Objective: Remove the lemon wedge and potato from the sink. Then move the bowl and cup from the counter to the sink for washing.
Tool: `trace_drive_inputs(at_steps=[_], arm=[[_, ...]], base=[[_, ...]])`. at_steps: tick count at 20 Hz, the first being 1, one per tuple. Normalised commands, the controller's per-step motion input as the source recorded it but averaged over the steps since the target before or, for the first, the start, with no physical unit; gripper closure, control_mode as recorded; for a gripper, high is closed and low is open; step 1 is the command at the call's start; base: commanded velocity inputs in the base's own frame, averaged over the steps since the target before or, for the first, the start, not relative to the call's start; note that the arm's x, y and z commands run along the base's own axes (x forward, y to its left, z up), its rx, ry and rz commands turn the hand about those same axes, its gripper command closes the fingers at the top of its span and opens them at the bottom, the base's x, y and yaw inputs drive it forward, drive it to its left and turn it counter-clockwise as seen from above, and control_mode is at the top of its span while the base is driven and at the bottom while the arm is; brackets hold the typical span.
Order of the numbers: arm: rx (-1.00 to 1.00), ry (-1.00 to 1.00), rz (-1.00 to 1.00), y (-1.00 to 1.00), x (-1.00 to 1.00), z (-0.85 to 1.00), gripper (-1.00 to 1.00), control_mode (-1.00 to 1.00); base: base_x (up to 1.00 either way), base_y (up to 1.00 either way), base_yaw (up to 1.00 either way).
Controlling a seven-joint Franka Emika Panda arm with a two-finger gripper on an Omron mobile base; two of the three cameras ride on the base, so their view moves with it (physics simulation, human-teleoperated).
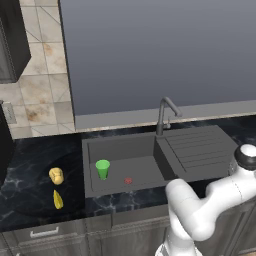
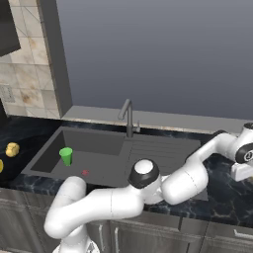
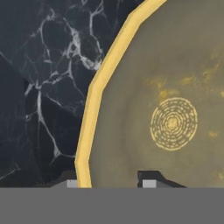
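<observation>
Close below my hand lies the wide tan-yellow bowl [image 3: 175, 78] on the black marble counter. My gripper [image 3: 110, 183] is open and straddles the bowl's yellow rim [image 3: 99, 87], one fingertip outside it and one inside. The green cup [image 1: 103, 168] [image 2: 66, 155] stands upright in the left part of the dark grey sink [image 1: 120, 147] [image 2: 94, 141]. Left of the sink, on the counter, the potato [image 1: 56, 175] [image 2: 12, 148] sits behind the lemon wedge [image 1: 58, 199]. My arm reaches far to the right, past the drainboard.
A dark curved faucet [image 1: 167, 112] [image 2: 127, 116] rises behind the sink, at the join with the ribbed drainboard [image 1: 200, 147]. A small red drain [image 1: 128, 180] marks the basin floor near the cup. A grey wall panel backs the counter.
</observation>
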Motion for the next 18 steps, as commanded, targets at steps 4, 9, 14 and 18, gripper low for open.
trace_drive_inputs(at_steps=[4,9,14,18], arm=[[0.07,0.11,0.0,-0.15,-0.03,0.11,1.0,-1.0],[0.05,0.07,0.0,-0.13,-0.02,0.2,1.0,-1.0],[0.07,0.01,0.04,-0.08,-0.04,0.29,1.0,-1.0],[0.08,0.0,0.06,-0.02,-0.05,0.31,1.0,-1.0]], base=[[0.0,0.0,0.0],[0.0,0.0,0.0],[0.0,0.0,0.0],[0.0,0.0,0.0]])
